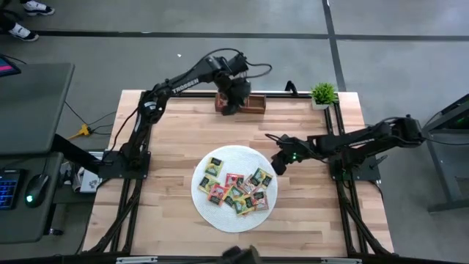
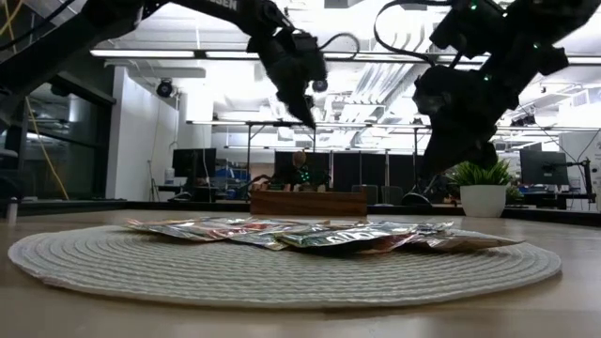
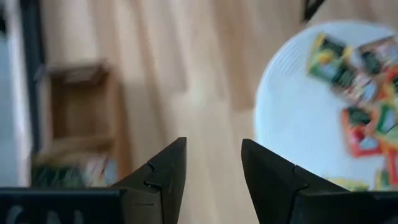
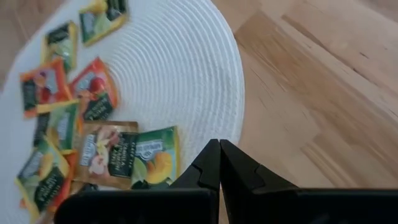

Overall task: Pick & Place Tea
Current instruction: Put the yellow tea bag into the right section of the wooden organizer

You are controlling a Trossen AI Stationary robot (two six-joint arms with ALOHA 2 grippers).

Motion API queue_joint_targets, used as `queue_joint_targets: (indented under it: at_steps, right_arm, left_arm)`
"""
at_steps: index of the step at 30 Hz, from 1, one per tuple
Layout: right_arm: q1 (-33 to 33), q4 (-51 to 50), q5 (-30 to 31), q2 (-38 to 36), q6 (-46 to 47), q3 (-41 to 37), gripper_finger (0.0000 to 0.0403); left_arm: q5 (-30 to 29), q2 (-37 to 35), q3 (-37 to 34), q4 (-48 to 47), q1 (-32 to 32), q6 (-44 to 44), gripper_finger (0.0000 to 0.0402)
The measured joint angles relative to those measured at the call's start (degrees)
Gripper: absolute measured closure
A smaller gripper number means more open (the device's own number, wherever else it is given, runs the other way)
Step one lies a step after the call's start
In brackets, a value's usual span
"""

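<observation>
Wooden tray (image 1: pixel 249 103) at top centre, left gripper (image 1: pixel 233 105) part-open, empty above it; right gripper (image 1: pixel 279 164) closed, parked beside tea (image 1: pixel 236 186).

Premises: a robotics laboratory or open-plan technical workspace. The butcher-block table (image 1: pixel 176 147) sits in a black metal frame (image 1: pixel 344 183) on a grey concrete floor (image 1: pixel 146 51) marked with dark lines. A keyboard (image 1: pixel 7 189) and mouse (image 1: pixel 38 183) occupy an adjacent desk. The low view shows exposed ceiling ductwork (image 2: pixel 376 80), strip lighting (image 2: pixel 155 53), rows of monitors (image 2: pixel 540 167) and a seated person (image 2: pixel 300 172) at a workstation behind.
</observation>
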Motion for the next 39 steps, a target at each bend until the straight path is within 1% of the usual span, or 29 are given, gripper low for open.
queue_joint_targets:
  at_steps: [3,7,10,14,19,20,24,27,30,32,35,36,37,39]
  right_arm:
    - [0.00,0.60,-0.20,-0.87,-0.02,-1.07,0.0403]
    - [0.00,0.06,-0.30,-1.73,-1.14,-1.41,0.0403]
    - [-0.04,-0.07,-1.35,-1.95,-2.64,-1.41,0.0403]
    - [-0.04,-0.24,-3.37,-1.97,-4.39,-1.41,0.0403]
    - [-0.04,-0.29,-4.98,-1.97,-7.05,-1.41,0.0403]
    - [-0.02,-0.40,-5.09,-1.97,-7.66,-1.40,0.0403]
    - [-0.02,-2.53,-5.33,-1.97,-9.46,-1.38,0.0403]
    - [-0.02,-4.32,-5.47,-2.01,-10.21,-1.38,0.0403]
    - [0.01,-5.06,-6.27,-2.04,-10.81,-1.38,0.0403]
    - [0.02,-5.19,-6.29,-2.08,-11.56,-1.38,0.0403]
    - [0.02,-5.17,-6.27,-2.08,-11.87,-1.38,0.0403]
    - [0.02,-5.17,-6.28,-2.08,-11.89,-1.38,0.0403]
    - [0.02,-5.20,-6.37,-2.22,-11.88,-1.38,0.0403]
    - [0.07,-5.30,-6.51,-2.83,-11.80,-1.38,0.0403]
  left_arm:
    - [0.96,0.00,0.00,2.51,-3.45,-1.99,0.0250]
    - [0.62,0.00,0.00,7.12,-8.21,-4.67,0.0250]
    - [-1.79,0.00,-0.02,10.03,-11.36,-6.73,0.0250]
    - [-7.09,0.00,-0.02,10.92,-14.00,-9.31,0.0250]
    - [-13.67,-1.88,-0.17,6.64,-13.90,-10.30,0.0250]
    - [-15.75,-2.24,0.07,6.47,-13.88,-10.34,0.0250]
    - [-22.83,-2.98,-0.29,1.33,-13.55,-10.94,0.0250]
    - [-26.83,-4.10,0.03,0.18,-13.34,-11.38,0.0250]
    - [-28.92,-6.47,-0.19,-3.71,-12.39,-11.58,0.0250]
    - [-29.04,-7.19,-0.28,-1.39,-12.27,-12.22,0.0250]
    - [-28.62,-9.24,-4.26,0.20,-11.56,-13.22,0.0250]
    - [-28.26,-9.65,-5.94,2.59,-11.70,-14.05,0.0250]
    - [-27.71,-10.00,-7.96,5.24,-11.67,-15.14,0.0250]
    - [-26.66,-12.05,-13.80,6.37,-11.67,-16.99,0.0250]
